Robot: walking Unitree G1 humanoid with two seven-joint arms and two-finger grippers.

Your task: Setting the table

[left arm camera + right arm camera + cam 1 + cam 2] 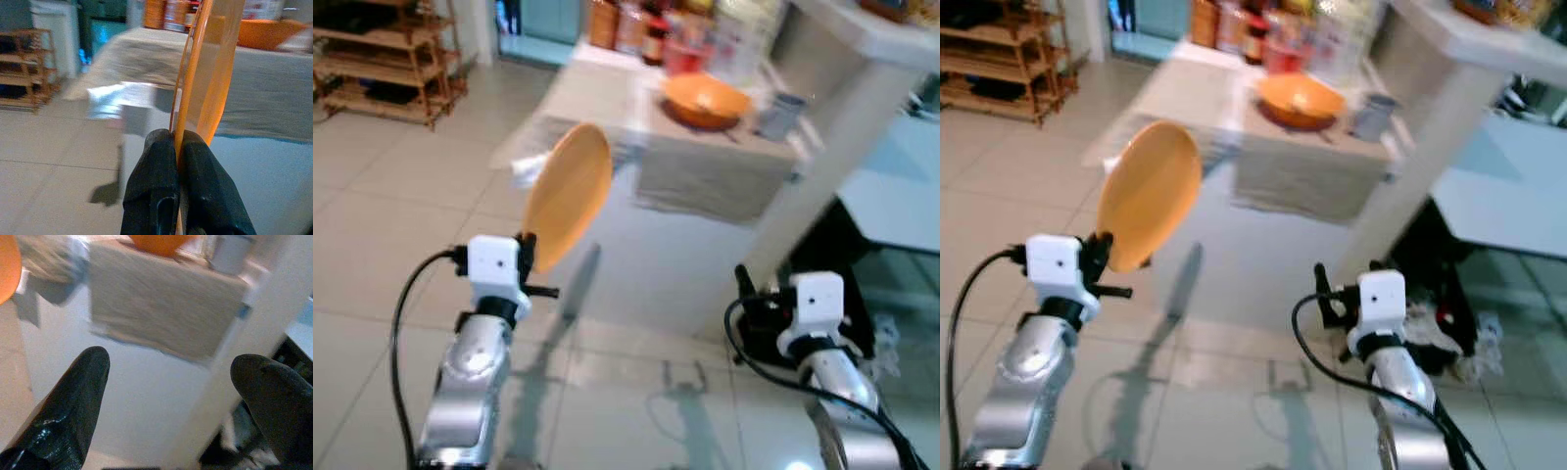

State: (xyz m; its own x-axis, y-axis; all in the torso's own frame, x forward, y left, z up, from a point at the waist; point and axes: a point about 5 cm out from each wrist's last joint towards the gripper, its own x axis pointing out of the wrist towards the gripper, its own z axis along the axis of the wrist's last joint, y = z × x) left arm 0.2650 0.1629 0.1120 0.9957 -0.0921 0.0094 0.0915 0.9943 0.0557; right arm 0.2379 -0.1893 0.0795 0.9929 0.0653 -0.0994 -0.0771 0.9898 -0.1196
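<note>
Left gripper [178,161] clenched on the lower edge of an orange plate [570,194], fingers [154,181] pressed to either face of the rim. Held up in the air in front of the left arm, above the tiled floor [372,255], short of the table and not touching it. Stands on edge, nearly upright, long axis running from the gripper up and away toward the table, top leaning a little to the robot's right; broad face turned roughly toward the right arm, thin edge toward the wrist camera.

Right gripper [171,377] released, two black fingers [73,396] spread wide with nothing between them, hanging low beside a white pillar [842,147] and pointed at the table's near side.

Ahead, a white table [636,245] draped with a grey-beige cloth [705,176] that hangs over the near edge. On top, an orange bowl [705,100], a grey cup [781,115] just to its right, and blurred jars and bottles [636,24] at the far end. Wooden shelf rack [386,59] against the wall at far left. Pale glossy floor tiles, carrying the shadows of both arms. Low white surface [901,196] past the pillar on the right, with dark clutter [832,264] below it, too blurred to identify.
</note>
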